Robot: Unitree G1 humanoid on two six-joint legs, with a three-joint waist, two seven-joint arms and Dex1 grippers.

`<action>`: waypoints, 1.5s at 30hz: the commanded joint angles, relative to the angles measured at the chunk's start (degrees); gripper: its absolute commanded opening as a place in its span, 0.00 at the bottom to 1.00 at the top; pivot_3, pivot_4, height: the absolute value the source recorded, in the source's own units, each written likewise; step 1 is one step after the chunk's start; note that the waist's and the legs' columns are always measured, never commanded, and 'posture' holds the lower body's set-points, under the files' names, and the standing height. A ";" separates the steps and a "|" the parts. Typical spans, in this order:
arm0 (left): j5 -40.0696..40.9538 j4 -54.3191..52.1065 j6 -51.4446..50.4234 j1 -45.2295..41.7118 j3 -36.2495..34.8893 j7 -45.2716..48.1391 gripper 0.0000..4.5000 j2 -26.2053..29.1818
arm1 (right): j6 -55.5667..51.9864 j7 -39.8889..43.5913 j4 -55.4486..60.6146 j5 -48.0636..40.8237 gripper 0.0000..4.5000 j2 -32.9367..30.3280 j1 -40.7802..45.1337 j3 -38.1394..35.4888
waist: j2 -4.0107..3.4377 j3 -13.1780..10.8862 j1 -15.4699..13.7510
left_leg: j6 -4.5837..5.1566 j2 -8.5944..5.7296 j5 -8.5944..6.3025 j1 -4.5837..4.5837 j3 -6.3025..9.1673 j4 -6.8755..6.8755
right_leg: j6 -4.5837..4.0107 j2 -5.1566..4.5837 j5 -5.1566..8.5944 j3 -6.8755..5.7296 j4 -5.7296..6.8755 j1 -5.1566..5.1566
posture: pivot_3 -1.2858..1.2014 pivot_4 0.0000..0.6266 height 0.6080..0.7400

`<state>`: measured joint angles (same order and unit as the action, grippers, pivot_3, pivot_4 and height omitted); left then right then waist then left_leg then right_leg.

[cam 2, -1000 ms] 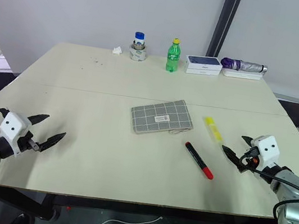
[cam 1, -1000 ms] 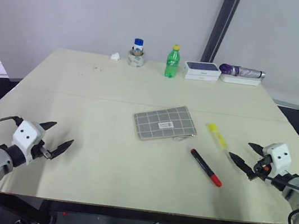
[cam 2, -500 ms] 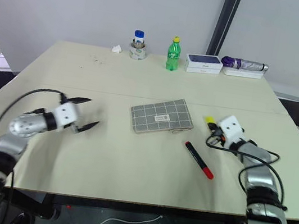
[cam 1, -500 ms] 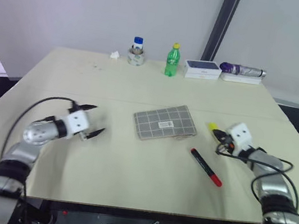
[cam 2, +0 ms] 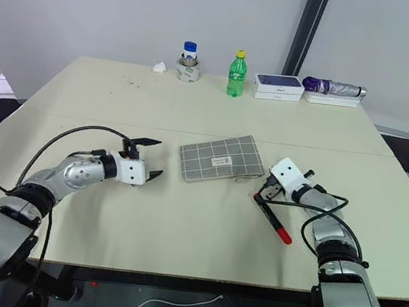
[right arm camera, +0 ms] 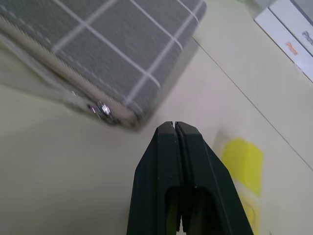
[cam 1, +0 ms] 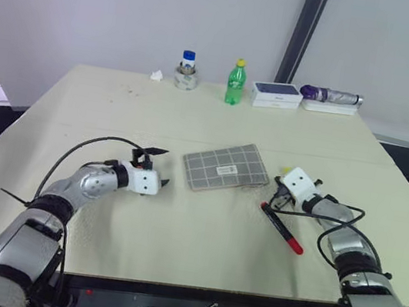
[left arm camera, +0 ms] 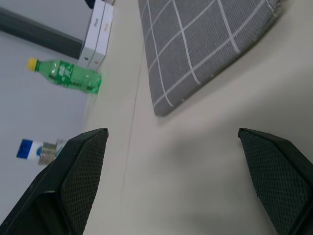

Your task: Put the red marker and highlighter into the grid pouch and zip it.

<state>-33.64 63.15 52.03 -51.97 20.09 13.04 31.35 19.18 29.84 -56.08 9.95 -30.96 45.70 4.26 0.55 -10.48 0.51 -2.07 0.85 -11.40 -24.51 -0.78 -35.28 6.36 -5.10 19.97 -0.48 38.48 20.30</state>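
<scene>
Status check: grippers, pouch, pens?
Left gripper open beside the grey grid fabric pouch, empty. Right gripper shut on nothing, near the zip end. Black-and-red marker and yellow highlighter lie loose on the beige table. Nothing blocking.

A wide beige table (cam 1: 118, 109) carries several things along its far edge. A green plastic bottle with a yellow cap (cam 1: 235, 84) stands upright there. Beside it is a roll of tape (cam 1: 185, 81) with a small blue-capped bottle (cam 1: 189, 60) in it, and near that a crumpled white scrap (cam 1: 157, 77). A white flat box (cam 1: 276, 95) lies on the bottle's other side, then a folded purple umbrella (cam 1: 330, 97) lies on a white box.
</scene>
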 commanded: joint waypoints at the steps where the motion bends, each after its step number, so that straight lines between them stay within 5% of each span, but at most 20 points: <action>1: -2.24 3.48 0.67 -2.17 2.93 -1.81 1.00 -2.72 | 0.69 -2.77 -1.76 1.52 0.01 -0.13 3.12 0.63 | 0.00 0.00 -0.06 | -0.01 0.00 0.00 0.00 0.00 0.00 | 0.00 0.00 0.00 0.00 0.00 0.00 | 0.52 0.24 1.00; 26: -2.68 8.99 2.41 -6.67 7.85 5.14 1.00 -10.88 | 2.86 -6.65 -8.00 6.68 0.01 1.24 7.26 4.85 | 0.01 0.03 -0.11 | -0.23 -0.03 0.13 0.01 -0.06 -0.01 | 0.00 -0.01 0.00 0.03 -0.01 -0.02 | 0.52 0.24 1.00; 29: -1.45 9.26 2.27 -6.37 7.44 7.15 0.81 -10.79 | 2.98 -6.60 -7.65 6.71 0.00 0.88 6.83 4.87 | 0.00 0.04 -0.05 | -0.24 -0.03 0.14 0.01 -0.07 -0.01 | 0.00 0.00 0.00 0.03 -0.02 -0.01 | 0.52 0.24 1.00; 36: 3.15 9.08 1.26 -5.19 4.46 10.74 0.02 -11.08 | 3.14 -6.07 -5.95 6.27 0.00 0.48 6.00 4.56 | -0.01 0.05 0.17 | -0.24 -0.02 0.14 0.03 -0.10 0.00 | 0.00 0.00 0.00 0.07 -0.01 0.00 | 0.52 0.24 1.00; 41: 9.18 8.81 -0.08 -4.15 0.33 17.21 0.01 -11.48 | 3.17 -3.14 -4.12 3.50 0.00 0.22 5.35 2.66 | -0.02 0.05 0.30 | -0.24 -0.01 0.14 0.03 -0.16 0.02 | 0.00 0.00 0.00 0.10 -0.02 0.03 | 0.52 0.24 1.00; 45: 16.85 6.61 -2.13 -3.08 -4.95 23.13 0.00 -11.26 | 0.96 -1.01 2.01 -1.74 0.26 -0.63 4.33 -1.57 | -0.01 0.05 0.40 | -0.24 0.00 0.14 0.03 -0.17 0.02 | 0.00 0.00 0.00 0.11 -0.02 0.04 | 0.52 0.24 1.00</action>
<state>-19.94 70.80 50.89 -55.92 16.86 33.17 20.28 20.37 28.79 -58.65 11.21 -30.45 49.36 5.30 0.53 -10.43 0.91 -2.31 0.86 -11.26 -24.49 -0.95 -35.25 6.36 -5.09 19.97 -0.36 38.46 20.36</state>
